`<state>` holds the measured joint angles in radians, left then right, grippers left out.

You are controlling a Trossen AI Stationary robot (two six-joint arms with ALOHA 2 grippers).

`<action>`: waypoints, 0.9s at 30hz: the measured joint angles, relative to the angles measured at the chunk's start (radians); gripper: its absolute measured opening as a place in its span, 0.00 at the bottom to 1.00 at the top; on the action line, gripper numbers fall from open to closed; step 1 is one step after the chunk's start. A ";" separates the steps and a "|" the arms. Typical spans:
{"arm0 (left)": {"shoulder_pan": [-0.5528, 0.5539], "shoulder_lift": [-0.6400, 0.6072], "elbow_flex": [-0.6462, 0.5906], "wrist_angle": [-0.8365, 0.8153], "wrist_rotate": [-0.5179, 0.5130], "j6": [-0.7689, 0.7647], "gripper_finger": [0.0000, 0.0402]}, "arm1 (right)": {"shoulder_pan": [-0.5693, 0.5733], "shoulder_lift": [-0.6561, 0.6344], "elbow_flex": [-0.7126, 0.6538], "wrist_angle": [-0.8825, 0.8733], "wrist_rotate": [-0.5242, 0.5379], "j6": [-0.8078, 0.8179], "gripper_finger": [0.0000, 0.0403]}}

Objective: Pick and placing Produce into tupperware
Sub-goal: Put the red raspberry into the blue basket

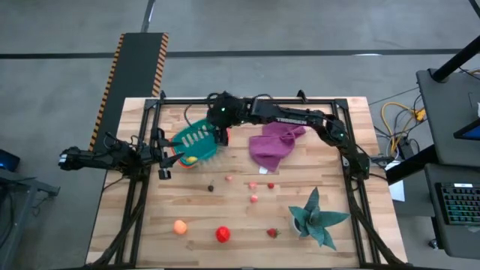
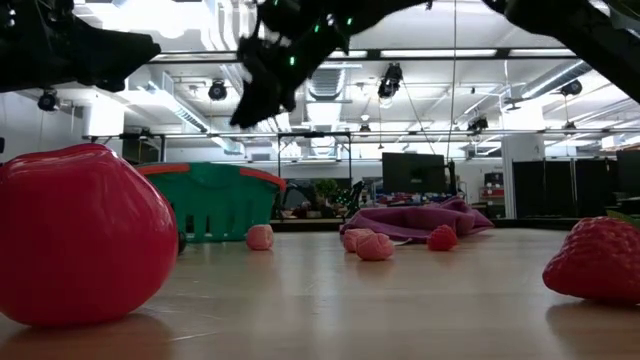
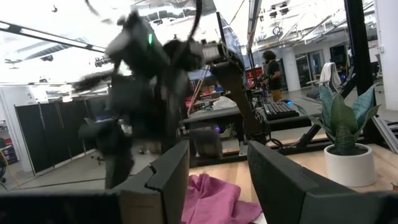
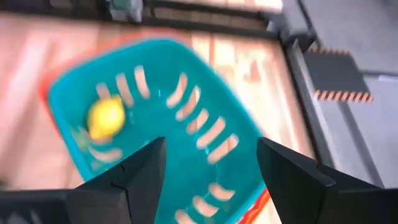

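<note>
Wooden slats make up your table (image 1: 225,210), framed by a dark metal rail. Your teal basket (image 1: 196,140) sits near the far left corner, its long axis running diagonally from near-left to far-right, and it stands upright on the table. A yellow fruit (image 4: 106,117) lies inside it, toward the near-left end.

Right gripper (image 1: 222,112) hovers above the basket's far-right end; its fingers (image 4: 134,171) stand apart with nothing between them, and the wrist view looks straight down past them into the basket. Left gripper (image 1: 161,150) is held well above the table, higher than the basket's rim; its partly spread fingers (image 3: 168,171) do not touch the rim.

Loose on the table: an orange ball (image 1: 180,226) and a red ball (image 1: 223,234) near the front, a strawberry (image 1: 272,232) beside the spiky plant (image 1: 316,218), small pink and dark bits mid-table. A purple cloth (image 1: 274,144) lies right of the basket under the right arm.
</note>
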<state>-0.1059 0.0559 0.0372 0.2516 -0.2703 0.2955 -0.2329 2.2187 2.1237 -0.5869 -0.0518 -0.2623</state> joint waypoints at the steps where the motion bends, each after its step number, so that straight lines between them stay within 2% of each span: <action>1: 0.000 0.000 0.000 0.001 0.000 0.000 0.38 | 0.000 -0.023 0.000 -0.001 -0.014 0.000 0.60; 6: 0.000 0.000 0.000 0.001 0.000 0.000 0.38 | 0.002 -0.155 -0.001 -0.020 -0.064 0.000 0.59; 12: 0.000 0.000 0.000 0.001 0.000 0.000 0.37 | 0.007 -0.324 -0.005 -0.127 -0.083 0.000 0.60; 18: 0.000 0.000 0.000 0.001 0.000 0.000 0.38 | 0.008 -0.461 -0.007 -0.321 -0.081 0.010 0.59; 27: 0.000 0.000 0.000 0.001 0.000 0.000 0.38 | 0.013 -0.597 -0.008 -0.621 -0.079 0.095 0.59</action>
<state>-0.1062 0.0563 0.0372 0.2527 -0.2707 0.2958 -0.2197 1.6219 2.1155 -1.2074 -0.1305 -0.1668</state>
